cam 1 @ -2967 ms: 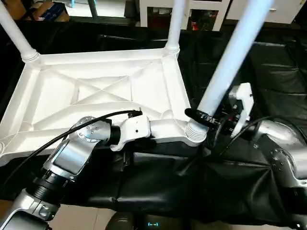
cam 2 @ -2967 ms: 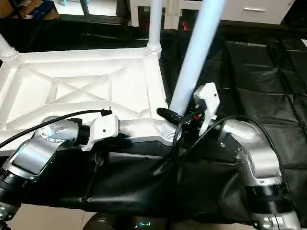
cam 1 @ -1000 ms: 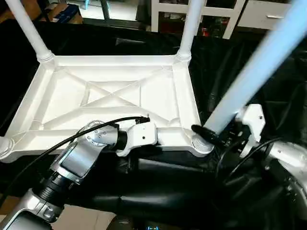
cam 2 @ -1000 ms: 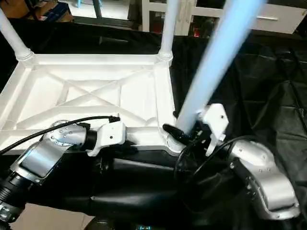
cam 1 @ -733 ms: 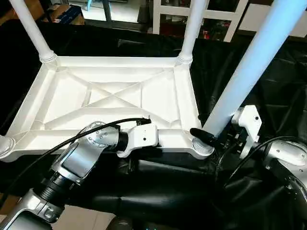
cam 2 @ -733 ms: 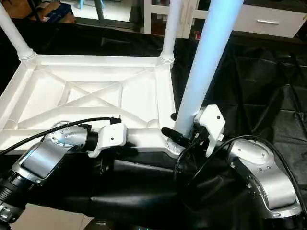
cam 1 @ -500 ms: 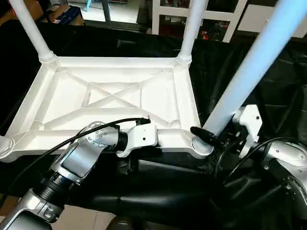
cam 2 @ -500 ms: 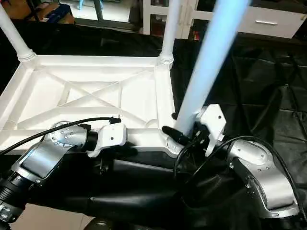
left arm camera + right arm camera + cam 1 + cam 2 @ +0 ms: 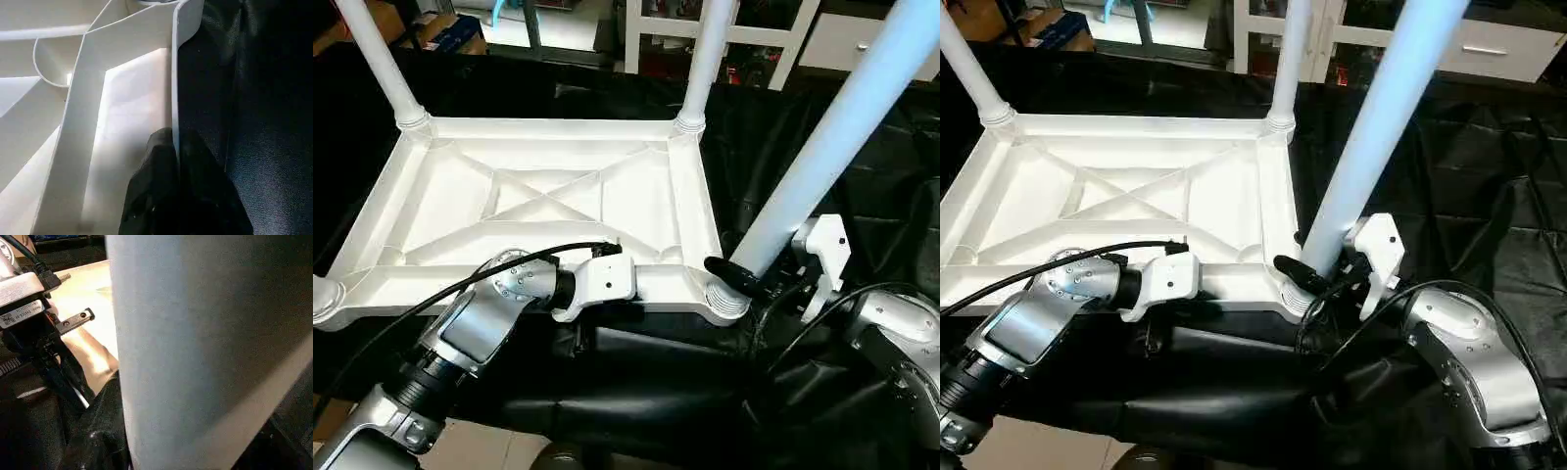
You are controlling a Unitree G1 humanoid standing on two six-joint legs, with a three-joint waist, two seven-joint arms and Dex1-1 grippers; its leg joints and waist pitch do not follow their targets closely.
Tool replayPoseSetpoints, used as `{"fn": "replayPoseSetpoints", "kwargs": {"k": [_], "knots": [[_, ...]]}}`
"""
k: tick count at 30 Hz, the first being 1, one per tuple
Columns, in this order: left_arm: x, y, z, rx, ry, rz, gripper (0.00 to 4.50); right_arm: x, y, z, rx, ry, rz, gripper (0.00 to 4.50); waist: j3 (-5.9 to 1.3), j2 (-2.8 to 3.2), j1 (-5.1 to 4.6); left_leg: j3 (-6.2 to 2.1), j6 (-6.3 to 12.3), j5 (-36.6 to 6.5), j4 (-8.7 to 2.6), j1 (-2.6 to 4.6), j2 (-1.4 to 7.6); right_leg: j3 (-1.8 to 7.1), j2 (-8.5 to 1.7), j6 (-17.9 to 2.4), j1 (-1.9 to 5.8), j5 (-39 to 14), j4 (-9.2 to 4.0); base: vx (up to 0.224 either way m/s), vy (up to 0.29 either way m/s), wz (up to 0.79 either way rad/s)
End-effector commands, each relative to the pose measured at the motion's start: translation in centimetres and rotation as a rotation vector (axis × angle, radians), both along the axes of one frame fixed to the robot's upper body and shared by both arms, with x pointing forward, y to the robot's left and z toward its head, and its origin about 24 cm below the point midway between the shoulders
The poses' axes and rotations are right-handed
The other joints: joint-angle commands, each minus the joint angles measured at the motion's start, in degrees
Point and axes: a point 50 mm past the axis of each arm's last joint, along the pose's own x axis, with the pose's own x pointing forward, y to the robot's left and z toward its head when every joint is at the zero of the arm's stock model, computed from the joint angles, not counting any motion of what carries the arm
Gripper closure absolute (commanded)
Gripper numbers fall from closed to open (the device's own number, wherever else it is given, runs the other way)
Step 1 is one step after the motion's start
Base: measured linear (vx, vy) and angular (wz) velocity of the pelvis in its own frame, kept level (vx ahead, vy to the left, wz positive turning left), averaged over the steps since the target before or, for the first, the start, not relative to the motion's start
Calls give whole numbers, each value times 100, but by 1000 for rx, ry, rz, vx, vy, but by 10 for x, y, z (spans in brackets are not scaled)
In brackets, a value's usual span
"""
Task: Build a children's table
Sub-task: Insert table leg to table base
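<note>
The white table top [image 9: 440, 211] lies upside down, its X-ribbed underside facing up. Two white legs stand in the far corner sockets, one at the left [image 9: 377, 64] and one at the right [image 9: 705, 59]. A third leg [image 9: 822, 147] leans to the right with its base in the near right socket [image 9: 724, 299]. My right gripper [image 9: 754, 266] is shut on this leg just above the socket, one black finger [image 9: 98, 431] against it. My left gripper [image 9: 176, 147] is shut on the top's thin near rim [image 9: 174, 73]. The near left socket [image 9: 321, 297] sits at the picture's edge.
A black cloth [image 9: 862, 117] covers the surface under and around the table top. White shelving [image 9: 783, 39] and a cardboard box [image 9: 455, 29] stand at the back. A black cable [image 9: 460, 279] runs over my left forearm.
The leg in my right gripper has swayed over the near right socket, leaning more, then less. My left gripper has kept its hold on the rim. The camera shifted early on.
</note>
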Motion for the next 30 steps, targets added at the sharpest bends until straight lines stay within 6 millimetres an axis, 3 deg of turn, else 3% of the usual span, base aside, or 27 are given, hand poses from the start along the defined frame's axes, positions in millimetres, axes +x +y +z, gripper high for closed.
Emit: {"fn": "replayPoseSetpoints", "kwargs": {"k": [1, 6, 7, 10, 12, 13, 14, 16, 30], "knots": [[5, 18, -16, 76, 17, 113, 450, -9, -15, -47, -129, 235, -60, 264, -141, 2, -55, -476, -684, -2814, -564, 286, 779, 224, -264, -681, -177, -1549, -406, 0, 0, 0], [5, 19, -15, 76, 14, 117, 450, -5, -13, -38, -118, 203, -46, 264, -124, -10, -63, -483, -674, -2851, -568, 275, 777, 229, -271, -655, -185, -1679, -415, 0, 0, 0], [5, 19, -15, 76, 13, 117, 450, -5, -13, -37, -117, 202, -46, 230, -122, -9, -64, -487, -679, -2858, -568, 273, 780, 231, -274, -652, -185, -1720, -416, 0, 0, 0], [5, 19, -15, 77, 12, 118, 450, -2, -12, -31, -115, 180, -47, 193, -123, -4, -67, -476, -685, -2822, -566, 280, 777, 233, -266, -638, -195, -1675, -417, 0, 0, 0], [5, 20, -15, 78, 12, 118, 450, 0, -11, -27, -113, 158, -50, 191, -138, 5, -67, -466, -710, -2751, -557, 287, 770, 232, -252, -694, -202, -1572, -407, 0, 0, 0], [5, 20, -15, 78, 12, 119, 450, 2, -11, -24, -115, 141, -53, 170, -158, -13, -65, -455, -673, -2669, -545, 279, 765, 236, -273, -709, -182, -1404, -405, 0, 0, 0], [5, 20, -15, 78, 12, 119, 450, 2, -11, -24, -115, 141, -53, 157, -170, -39, -95, -483, -551, -2304, -534, 187, 762, 212, -279, -764, -104, -1025, -344, 0, 0, 0], [6, 20, -15, 78, 12, 119, 450, 4, -11, -20, -114, 118, -57, 157, -155, -2, -99, -432, -405, -2161, -519, 223, 764, 215, -263, -868, -146, -841, -342, 0, 0, 0], [7, 19, -15, 77, 11, 119, 450, 10, -10, 5, -87, 30, -52, 157, -172, 8, -123, -396, -104, -1710, -470, 218, 761, 187, -252, -1160, -93, -348, -283, 0, 0, 0]]}}
